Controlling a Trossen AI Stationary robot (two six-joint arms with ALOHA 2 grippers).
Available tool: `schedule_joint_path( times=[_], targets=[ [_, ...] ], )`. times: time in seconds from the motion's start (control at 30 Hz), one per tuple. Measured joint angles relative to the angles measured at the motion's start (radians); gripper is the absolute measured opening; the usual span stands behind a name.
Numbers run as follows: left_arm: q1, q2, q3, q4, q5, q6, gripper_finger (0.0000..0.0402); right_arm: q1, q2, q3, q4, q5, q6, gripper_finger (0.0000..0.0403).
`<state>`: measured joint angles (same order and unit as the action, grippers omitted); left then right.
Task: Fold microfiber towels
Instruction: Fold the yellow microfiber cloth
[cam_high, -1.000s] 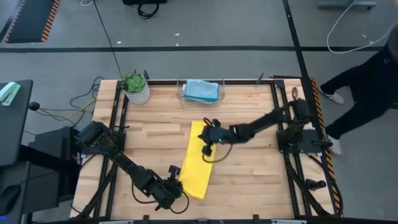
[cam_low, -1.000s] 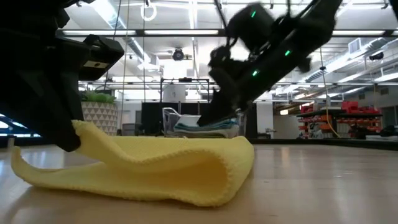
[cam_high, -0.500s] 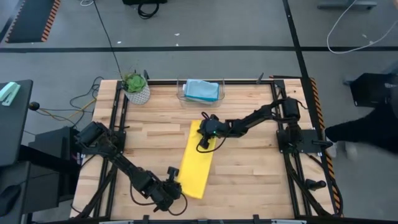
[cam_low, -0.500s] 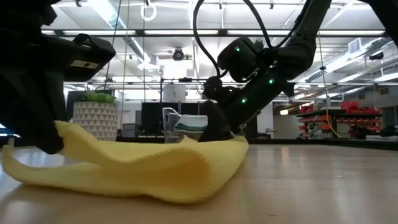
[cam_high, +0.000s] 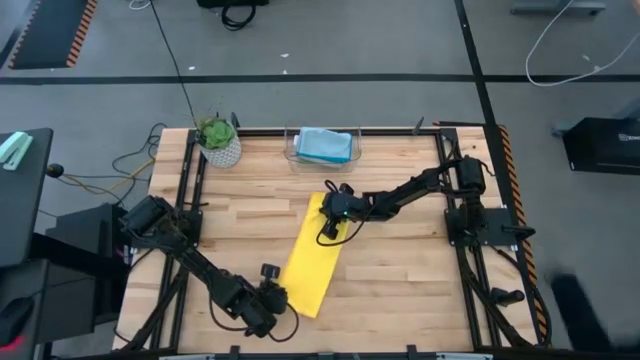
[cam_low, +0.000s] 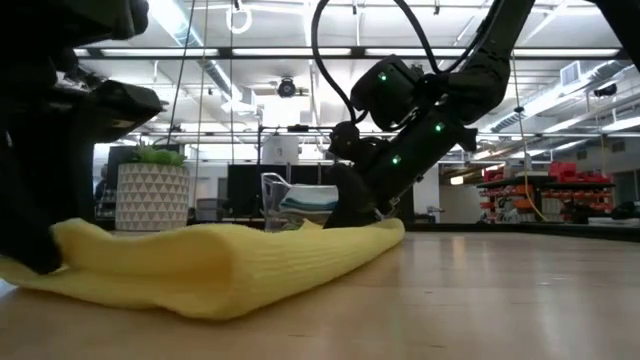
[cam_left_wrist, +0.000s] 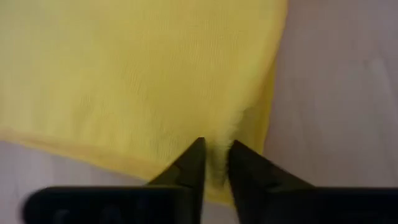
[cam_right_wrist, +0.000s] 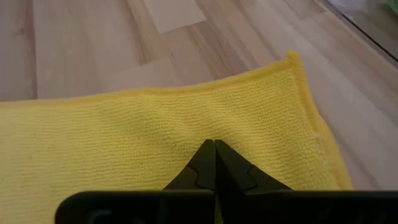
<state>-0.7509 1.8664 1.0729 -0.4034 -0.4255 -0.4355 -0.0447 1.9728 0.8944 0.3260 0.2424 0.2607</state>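
From above I see the yellow towel (cam_high: 313, 259) folded into a long strip, lying slanted in the middle of the wooden tabletop (cam_high: 400, 275), with one short end reaching toward the front edge. My left gripper (cam_high: 272, 296) sits at that front end, and my right gripper (cam_high: 333, 226) sits on the far end. The low view shows something the top view hides: the towel (cam_low: 215, 266) is a soft, puffy double layer with a rounded fold, and it looks fuzzy. In the left wrist view, my two dark pointed fingers (cam_left_wrist: 189, 167) stand a little apart, with a small tuft of yellow cloth (cam_left_wrist: 143, 81) in the narrow gap. In the right wrist view, my fingertips (cam_right_wrist: 214, 158) are pressed tight together on top of the bumpy yellow weave (cam_right_wrist: 124, 149); I cannot see any cloth pinched between them. At the back edge, a clear plastic bin (cam_high: 322, 146) holds a light blue towel (cam_high: 322, 143). Beside it, near the back left corner, stands a leafy plant (cam_high: 216, 131) in a white patterned pot (cam_high: 224, 152).
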Motion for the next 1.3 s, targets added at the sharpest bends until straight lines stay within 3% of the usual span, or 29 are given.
schedule_joint_path(
  times=[0.27,0.43,0.57,0.7,1.07,1.2,1.3],
  targets=[
    [0.001,-0.007,0.073,-0.237,0.071,0.001,0.0208,0.008,-0.001,0.0,-0.011,0.002,-0.002,0.0007],
    [-0.01,-0.025,0.129,-0.348,0.075,0.05,0.0233,0.008,-0.001,0.0,-0.014,-0.001,-0.018,0.0007],
    [-0.018,-0.032,0.111,-0.288,0.076,0.085,0.0208,0.008,-0.001,0.0,-0.016,-0.005,-0.031,0.0007],
    [-0.008,-0.092,-0.015,-0.169,0.079,0.077,0.016,0.008,-0.001,-0.001,-0.016,-0.009,-0.053,0.0007],
    [0.036,-0.512,-0.431,0.234,0.137,-0.015,0.0018,0.009,-0.001,-0.001,-0.026,-0.036,-0.063,0.0007],
    [0.037,-0.539,-0.51,0.259,0.152,-0.024,0.0014,0.014,0.0,-0.001,-0.026,-0.034,-0.082,0.0007],
    [0.049,-0.529,-0.504,0.262,0.181,-0.03,0.0056,0.019,-0.014,-0.002,-0.046,-0.042,-0.089,0.0007]
  ],
)
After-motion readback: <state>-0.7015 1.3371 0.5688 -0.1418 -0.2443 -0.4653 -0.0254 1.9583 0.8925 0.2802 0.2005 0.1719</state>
